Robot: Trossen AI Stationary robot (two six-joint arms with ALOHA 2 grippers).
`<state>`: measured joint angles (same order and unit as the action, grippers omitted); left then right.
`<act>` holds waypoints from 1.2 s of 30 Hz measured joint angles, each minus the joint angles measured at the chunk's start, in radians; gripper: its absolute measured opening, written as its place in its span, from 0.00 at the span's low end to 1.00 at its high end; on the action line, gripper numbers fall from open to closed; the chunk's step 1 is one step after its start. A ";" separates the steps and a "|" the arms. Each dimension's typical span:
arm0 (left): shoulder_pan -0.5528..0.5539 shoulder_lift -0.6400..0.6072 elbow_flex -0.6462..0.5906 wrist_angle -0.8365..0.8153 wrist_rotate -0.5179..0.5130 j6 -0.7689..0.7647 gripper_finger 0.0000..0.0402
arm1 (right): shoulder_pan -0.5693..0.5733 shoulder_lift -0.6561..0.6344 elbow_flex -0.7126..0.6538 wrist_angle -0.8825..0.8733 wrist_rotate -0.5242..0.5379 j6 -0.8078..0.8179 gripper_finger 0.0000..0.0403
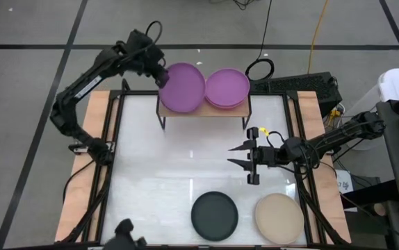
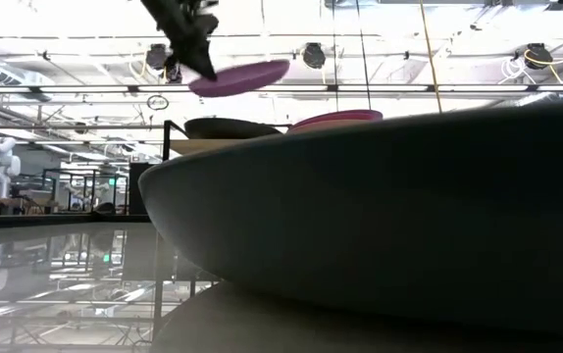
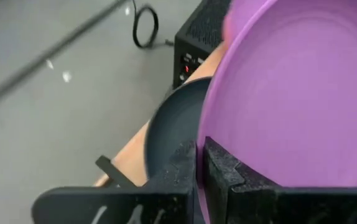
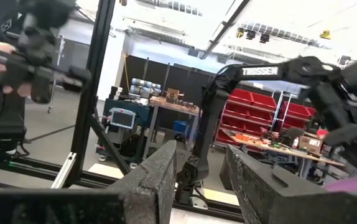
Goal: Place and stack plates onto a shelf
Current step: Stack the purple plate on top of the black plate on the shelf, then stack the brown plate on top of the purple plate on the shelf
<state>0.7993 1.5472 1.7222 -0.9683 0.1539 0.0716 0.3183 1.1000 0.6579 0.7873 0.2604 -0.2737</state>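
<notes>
My left gripper (image 1: 163, 78) is shut on a purple plate (image 1: 183, 87) and holds it over the left half of the shelf (image 1: 203, 112). A dark plate (image 3: 172, 130) lies flat on the shelf's top under it; the high view hides that plate. On the shelf's right half rests a stack of magenta and purple plates (image 1: 227, 88). Another dark plate (image 1: 214, 215) and a beige plate (image 1: 279, 217) lie flat near the table's near edge. My right gripper (image 1: 238, 154) hovers open over the table's middle right, pointing toward the left edge, with nothing between its fingers. My left gripper pinches the purple plate's rim (image 3: 201, 163) between its two fingers (image 3: 225, 171), on the side toward the table's left edge. The fingers slant down from the far left. The plate hangs clear above the shelf (image 2: 242, 76), a little tilted.
A black box with cables (image 1: 304, 87) stands beyond the table's far right corner. The shelf's thin black legs (image 1: 162, 123) stand on the white table. Wooden strips (image 1: 95, 139) line the table's sides. Bare table surface lies between the shelf and the two near plates.
</notes>
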 joint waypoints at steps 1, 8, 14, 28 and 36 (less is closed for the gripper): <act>0.020 0.018 0.000 -0.001 0.027 -0.022 0.02 | 0.000 0.000 0.000 -0.005 0.000 0.000 0.31; 0.065 0.096 0.000 0.002 0.062 -0.078 0.08 | 0.000 0.000 0.000 -0.016 0.000 0.000 0.31; 0.065 0.112 0.000 0.014 0.048 -0.081 0.13 | 0.000 0.000 0.000 -0.021 0.000 0.000 0.31; 0.062 0.000 0.008 0.045 0.072 0.009 0.28 | 0.000 0.000 0.000 -0.021 0.001 0.000 0.31; -0.001 -0.252 0.009 0.054 0.324 0.071 0.30 | 0.000 -0.032 0.054 -0.158 0.037 0.038 0.31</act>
<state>0.7979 1.2947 1.7309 -0.9138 0.4781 0.1426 0.3180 1.0675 0.7116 0.6291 0.2978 -0.2356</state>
